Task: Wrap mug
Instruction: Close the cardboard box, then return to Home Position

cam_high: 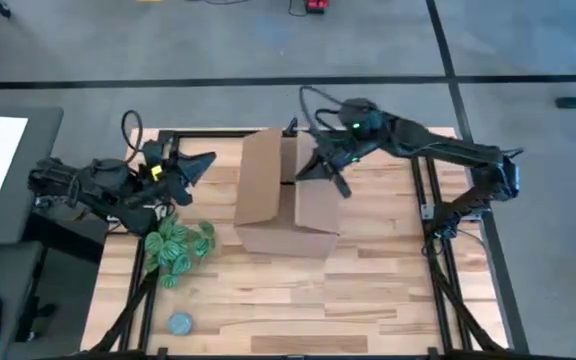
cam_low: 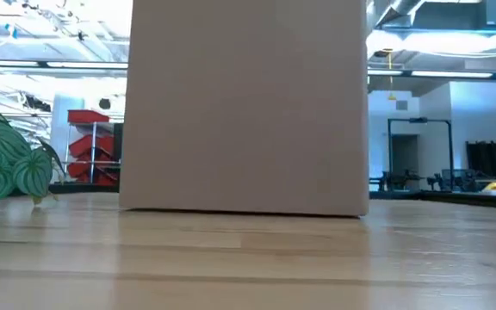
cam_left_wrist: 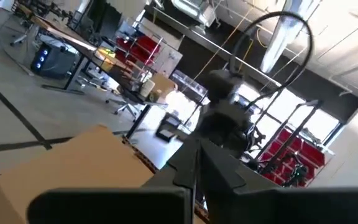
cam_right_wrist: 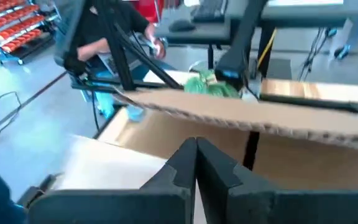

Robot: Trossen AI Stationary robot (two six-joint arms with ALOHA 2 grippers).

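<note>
Disc, grey-blue, flat: near left part of the table. Green bundle: left, beyond the disc. Box, cardboard, flaps up: table centre. Left tool: raised over the far left, left of the box, fingers pressed together, holding nothing. Right tool: above the open box top, fingers likewise closed and empty. Mug: not visible in any view.
</note>
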